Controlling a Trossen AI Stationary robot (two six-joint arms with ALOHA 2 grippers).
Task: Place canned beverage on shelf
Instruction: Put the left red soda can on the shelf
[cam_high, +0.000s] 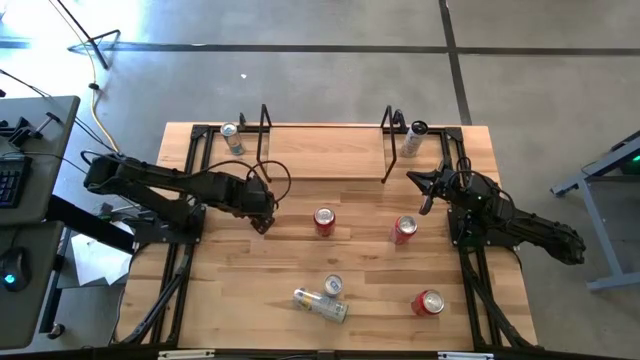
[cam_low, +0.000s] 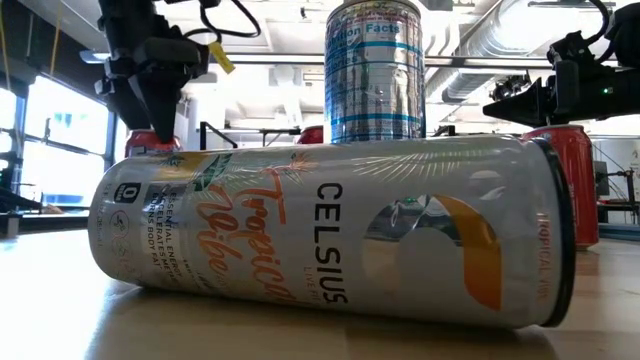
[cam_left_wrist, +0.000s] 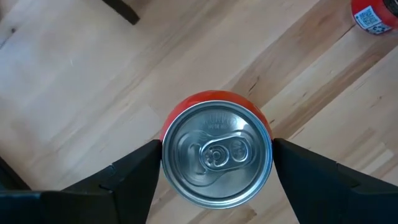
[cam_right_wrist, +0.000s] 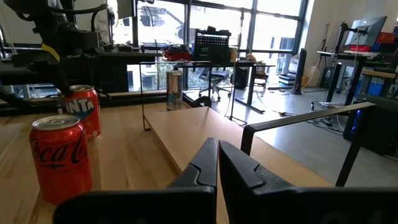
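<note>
Fingers of the left gripper (cam_left_wrist: 214, 163) apart, one on each side of a red can (cam_left_wrist: 217, 154) seen lid-on at lower centre of the left wrist frame; fingertips right up against it both sides, no gaps visible. Judgement: closing off-centre would shove the smooth round wall sideways; the can could tip or skate on the slick desk (cam_high: 260, 280).

Can: thin aluminium, brushed silver lid with pull tab, glossy red wall; likely dents under a hard squeeze.

Near foreground, low view: white Celsius can (cam_low: 330, 235) on its side, free to roll; a tall silver can (cam_low: 374, 70) upright behind it.

High view, middle: another red can (cam_high: 404, 230) right of centre, a third (cam_high: 428, 303) at lower right.

Right gripper (cam_high: 427, 187) idle at right of centre, its fingers (cam_right_wrist: 208, 163) together, holding nothing.

Farthest: the shelf (cam_high: 325, 153) at upper centre, pale wood board, thin black wire frames at each end, no cans on it. Judgement: a carried can could clip a frame on approach
</note>
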